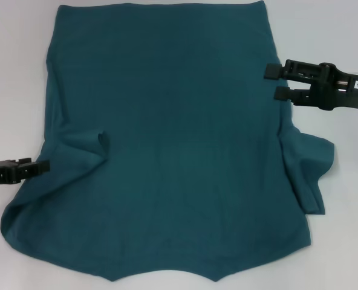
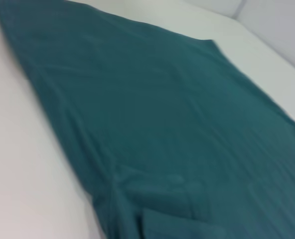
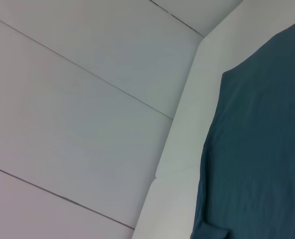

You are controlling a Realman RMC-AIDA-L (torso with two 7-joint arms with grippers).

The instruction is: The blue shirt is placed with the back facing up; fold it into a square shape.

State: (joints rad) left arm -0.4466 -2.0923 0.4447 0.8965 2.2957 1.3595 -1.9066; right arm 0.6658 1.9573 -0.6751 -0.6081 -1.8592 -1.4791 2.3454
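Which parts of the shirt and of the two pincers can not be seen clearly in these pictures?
- Blue shirt: the front faces down, hidden.
- Left pincer: its arm is cut off by the head view's edge; absent from its wrist view.
- Right pincer: absent from its wrist view.

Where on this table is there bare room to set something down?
Bare table lies left of the shirt, above the left hand. More lies in the near right corner, below the right sleeve. The right edge is crowded by the right hand.
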